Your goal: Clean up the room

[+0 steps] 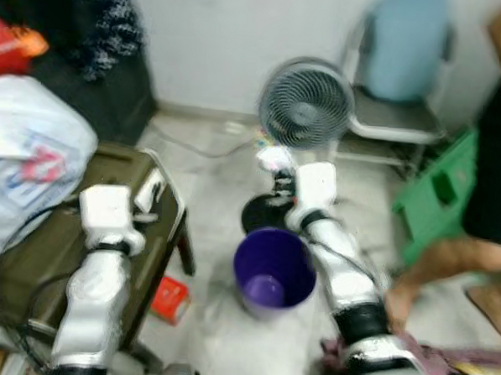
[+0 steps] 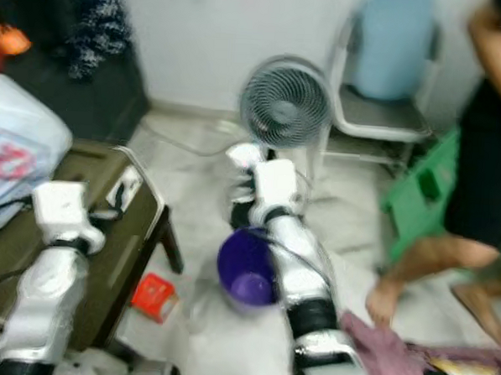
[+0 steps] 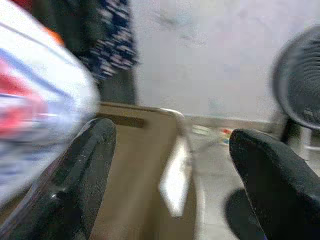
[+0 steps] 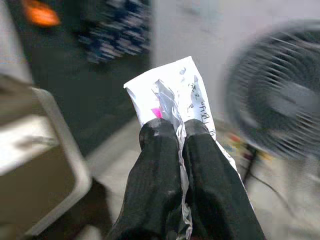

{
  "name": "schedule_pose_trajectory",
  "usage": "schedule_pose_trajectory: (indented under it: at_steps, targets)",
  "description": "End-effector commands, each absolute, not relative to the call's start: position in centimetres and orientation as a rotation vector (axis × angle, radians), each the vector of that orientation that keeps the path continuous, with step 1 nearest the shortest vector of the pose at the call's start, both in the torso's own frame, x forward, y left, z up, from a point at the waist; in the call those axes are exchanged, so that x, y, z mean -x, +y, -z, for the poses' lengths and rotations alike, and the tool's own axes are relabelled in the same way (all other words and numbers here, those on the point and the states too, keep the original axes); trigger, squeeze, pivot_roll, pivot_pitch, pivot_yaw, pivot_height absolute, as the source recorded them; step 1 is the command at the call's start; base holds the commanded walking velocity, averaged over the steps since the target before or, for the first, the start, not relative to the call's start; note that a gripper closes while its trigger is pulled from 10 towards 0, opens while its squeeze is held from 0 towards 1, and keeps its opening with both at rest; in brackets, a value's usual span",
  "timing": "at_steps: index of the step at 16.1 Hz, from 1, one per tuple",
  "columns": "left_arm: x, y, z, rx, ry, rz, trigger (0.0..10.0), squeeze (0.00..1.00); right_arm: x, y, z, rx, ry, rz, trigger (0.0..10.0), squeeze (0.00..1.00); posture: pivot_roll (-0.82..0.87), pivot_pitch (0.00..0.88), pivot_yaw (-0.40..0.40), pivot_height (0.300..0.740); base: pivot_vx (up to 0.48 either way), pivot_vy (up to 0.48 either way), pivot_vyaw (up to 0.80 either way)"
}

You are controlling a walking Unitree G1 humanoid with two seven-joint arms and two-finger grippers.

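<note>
My right gripper [image 4: 177, 132] is shut on a crumpled white paper wrapper [image 4: 172, 92] with pink marks; the head views show that wrapper [image 1: 275, 159] held above and just behind a purple bin [image 1: 273, 268] on the floor. My left gripper [image 3: 172, 165] is open with nothing between its fingers, above an olive-green table [image 1: 114, 231] to the left. A red packet [image 1: 170, 299] lies on the floor beside the table leg.
A standing fan [image 1: 306, 104] is behind the bin. A white plastic bag [image 1: 25, 155] rests on the table. A green crate [image 1: 439, 193], a white chair [image 1: 397, 120] and a person's bare legs [image 1: 448, 265] are at right. Pink cloth [image 2: 385, 346] lies near my feet.
</note>
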State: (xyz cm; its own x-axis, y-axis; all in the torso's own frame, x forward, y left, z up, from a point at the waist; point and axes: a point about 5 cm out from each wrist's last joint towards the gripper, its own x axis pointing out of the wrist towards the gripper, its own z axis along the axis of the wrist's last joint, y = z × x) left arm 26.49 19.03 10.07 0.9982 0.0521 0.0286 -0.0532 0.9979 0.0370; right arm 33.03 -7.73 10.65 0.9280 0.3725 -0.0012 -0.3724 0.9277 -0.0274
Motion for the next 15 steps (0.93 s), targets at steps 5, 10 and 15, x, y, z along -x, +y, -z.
schedule_pose_trajectory:
  at_steps: [5, 10, 15]
  targets:
    - [-26.5, 18.0, -10.7, -0.012, -0.060, -0.016, 10.0, 0.00, -33.4, -9.3, -10.9, 0.011, -0.004, -0.307, 10.0, 0.00, 0.06, 0.020, -0.004, 0.740, 0.000, 0.000, 0.00]
    - [-26.5, 17.6, -10.9, 0.008, -0.072, 0.009, 10.0, 0.00, -33.5, -9.4, -10.5, 0.007, 0.025, -0.292, 10.0, 0.00, 0.06, 0.025, -0.005, 0.740, 0.000, 0.000, -0.64]
    - [-25.8, 17.0, -11.5, 0.059, -0.102, 0.090, 10.0, 0.00, -33.1, -10.3, -11.2, -0.007, 0.011, -0.256, 10.0, 0.00, 0.06, 0.025, -0.009, 0.740, 0.000, 0.000, -0.64]
